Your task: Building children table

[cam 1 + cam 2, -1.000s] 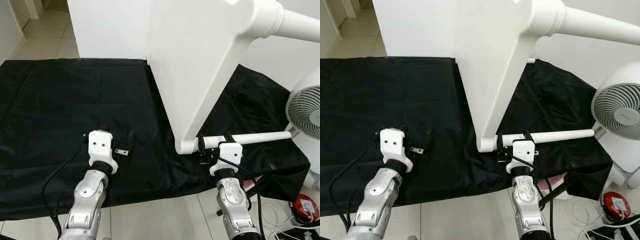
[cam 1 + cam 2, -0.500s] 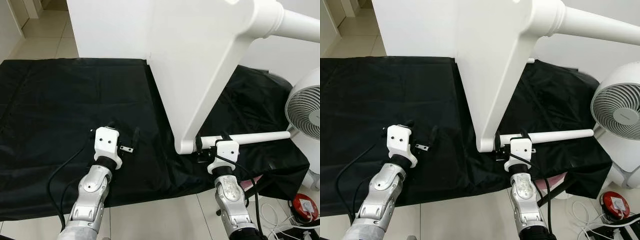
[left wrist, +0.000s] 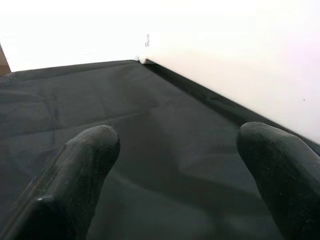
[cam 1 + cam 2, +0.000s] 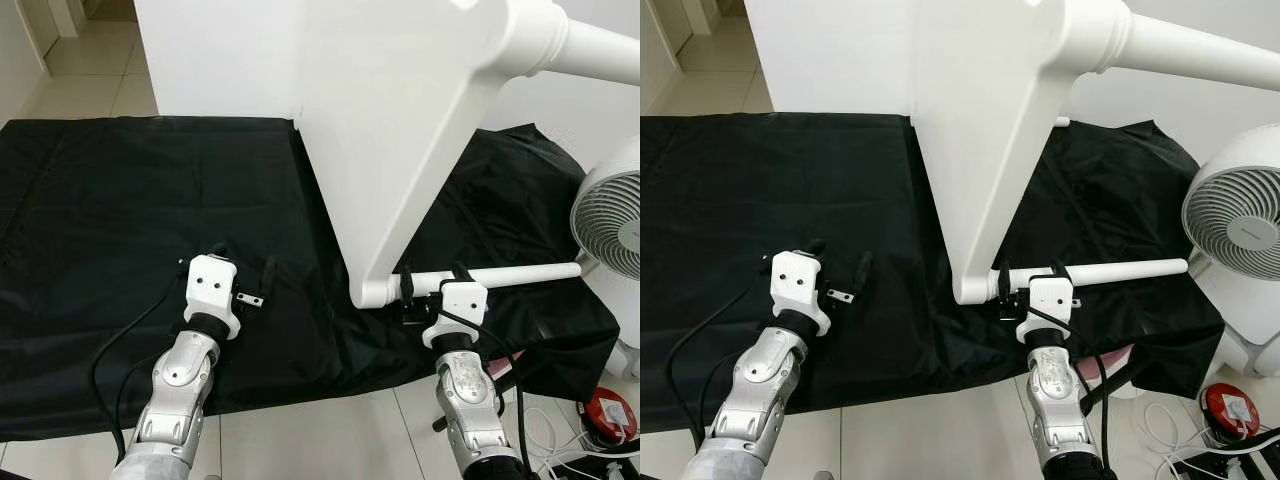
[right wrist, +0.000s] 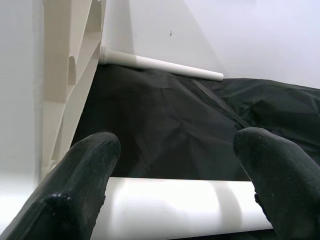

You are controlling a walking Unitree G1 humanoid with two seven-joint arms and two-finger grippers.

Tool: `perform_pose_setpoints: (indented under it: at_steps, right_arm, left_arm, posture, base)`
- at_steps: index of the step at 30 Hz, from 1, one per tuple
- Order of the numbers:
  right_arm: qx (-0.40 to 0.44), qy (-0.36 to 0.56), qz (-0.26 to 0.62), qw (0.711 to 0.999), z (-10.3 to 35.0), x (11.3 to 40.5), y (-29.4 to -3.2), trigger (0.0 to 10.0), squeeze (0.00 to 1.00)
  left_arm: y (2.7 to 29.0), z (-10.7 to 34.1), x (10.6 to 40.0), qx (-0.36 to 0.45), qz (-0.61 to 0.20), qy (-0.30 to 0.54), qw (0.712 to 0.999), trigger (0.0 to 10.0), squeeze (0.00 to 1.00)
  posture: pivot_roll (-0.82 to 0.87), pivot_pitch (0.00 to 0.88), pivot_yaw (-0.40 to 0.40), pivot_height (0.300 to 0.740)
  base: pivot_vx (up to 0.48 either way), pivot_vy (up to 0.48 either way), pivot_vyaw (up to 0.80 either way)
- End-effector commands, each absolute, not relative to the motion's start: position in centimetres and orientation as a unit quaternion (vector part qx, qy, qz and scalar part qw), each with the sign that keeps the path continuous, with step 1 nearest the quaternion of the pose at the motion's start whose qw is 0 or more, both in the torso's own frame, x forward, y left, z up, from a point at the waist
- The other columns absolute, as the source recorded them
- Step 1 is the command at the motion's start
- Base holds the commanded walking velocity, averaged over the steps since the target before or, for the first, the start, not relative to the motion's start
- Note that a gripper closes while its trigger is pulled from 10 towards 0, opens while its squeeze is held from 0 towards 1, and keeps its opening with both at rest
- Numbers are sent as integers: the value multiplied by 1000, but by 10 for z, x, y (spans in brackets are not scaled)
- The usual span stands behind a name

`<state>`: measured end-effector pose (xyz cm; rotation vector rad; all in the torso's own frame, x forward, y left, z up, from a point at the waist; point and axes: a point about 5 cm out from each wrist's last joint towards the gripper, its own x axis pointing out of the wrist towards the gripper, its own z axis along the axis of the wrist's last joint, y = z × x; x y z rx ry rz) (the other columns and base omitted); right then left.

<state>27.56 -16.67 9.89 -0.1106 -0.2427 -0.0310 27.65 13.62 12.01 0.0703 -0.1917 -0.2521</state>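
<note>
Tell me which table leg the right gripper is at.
The low leg lying across the black cloth; the right gripper is right over it. Another leg sticks out high above.

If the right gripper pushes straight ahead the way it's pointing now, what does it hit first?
Nothing close by: the white table leg lies crosswise right beneath the open fingers of the right gripper. Beyond it there is only black cloth, then a second white leg by the wall.

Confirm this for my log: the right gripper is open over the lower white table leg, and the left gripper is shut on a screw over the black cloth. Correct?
Not quite. The left gripper holds nothing: the left wrist view shows its fingers spread apart over bare black cloth. The rest stands: the right gripper is open over the lower white table leg.
</note>
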Motion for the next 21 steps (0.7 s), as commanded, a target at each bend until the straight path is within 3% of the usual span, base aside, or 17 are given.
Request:
perform_pose_setpoints:
  at_steps: [1,21]
  right_arm:
    - [-59,-120,-22,991,97,275,-171,10000,0]
    - [-61,-123,-20,990,100,279,-171,10000,0]
  left_arm:
    - [135,119,275,33,-125,-97,987,10000,0]
    - [139,115,272,49,-124,-88,987,10000,0]
  posture:
    - [24,0,-65,740]
    - [34,0,-73,740]
  base:
    - [0,0,0]
    - [0,0,0]
